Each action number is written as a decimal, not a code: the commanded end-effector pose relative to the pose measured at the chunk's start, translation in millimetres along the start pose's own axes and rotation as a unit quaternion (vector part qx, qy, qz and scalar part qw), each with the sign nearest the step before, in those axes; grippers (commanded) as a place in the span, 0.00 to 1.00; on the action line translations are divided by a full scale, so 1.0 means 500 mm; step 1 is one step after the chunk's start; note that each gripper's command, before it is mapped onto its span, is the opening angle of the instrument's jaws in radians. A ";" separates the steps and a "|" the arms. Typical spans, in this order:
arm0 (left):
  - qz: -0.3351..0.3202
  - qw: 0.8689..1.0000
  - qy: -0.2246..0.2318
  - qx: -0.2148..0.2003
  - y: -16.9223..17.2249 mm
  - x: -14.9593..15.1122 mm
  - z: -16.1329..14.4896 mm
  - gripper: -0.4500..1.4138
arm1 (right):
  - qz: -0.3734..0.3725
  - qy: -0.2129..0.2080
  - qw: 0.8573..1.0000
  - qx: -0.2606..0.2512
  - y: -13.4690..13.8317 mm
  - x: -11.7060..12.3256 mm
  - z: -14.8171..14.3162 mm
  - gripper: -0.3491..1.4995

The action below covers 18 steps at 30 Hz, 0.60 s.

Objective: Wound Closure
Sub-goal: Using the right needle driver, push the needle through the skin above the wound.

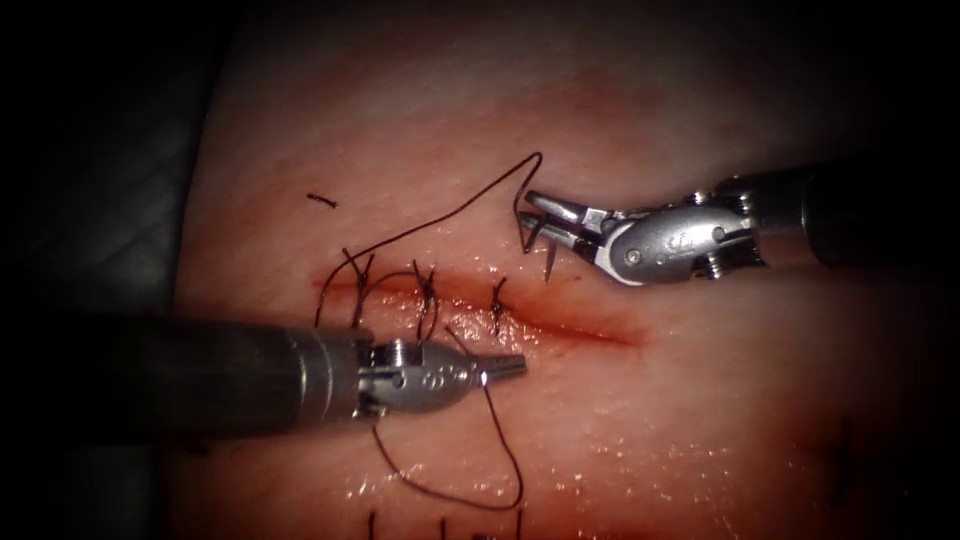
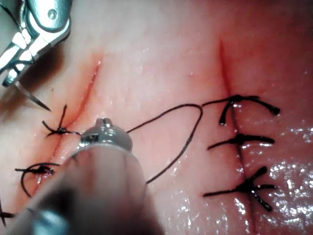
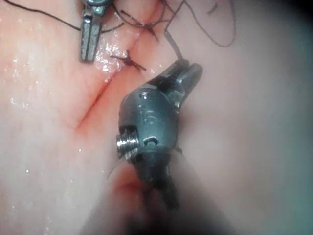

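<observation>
We see the right tool (image 1: 530, 215) gripping the needle (image 1: 549, 262) above the cut (image 1: 560, 325), its point clear of the tissue (image 1: 700, 400). The left tool (image 1: 515, 367), jaws together and holding nothing, lies below the cut beside the thread (image 1: 440, 222). No legible writing.

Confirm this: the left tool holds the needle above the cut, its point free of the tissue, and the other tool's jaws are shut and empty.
Wrong tool. In the endoscope view the right tool holds the needle above the cut, its point free of the tissue. The left tool, below the cut, has its jaws shut and empty, with the thread passing beside it.
</observation>
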 end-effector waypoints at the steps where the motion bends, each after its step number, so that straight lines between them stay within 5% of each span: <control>1: 0.000 1.000 0.001 -0.002 0.0003 -0.0001 0.0012 0.09 | -0.009 0.003 1.000 0.000 -0.0027 -0.0014 0.0009 0.00; 18: -0.004 1.000 0.000 -0.009 0.0017 0.0019 -0.0048 0.06 | -0.114 -0.009 0.993 -0.003 -0.0165 -0.0083 -0.0050 0.00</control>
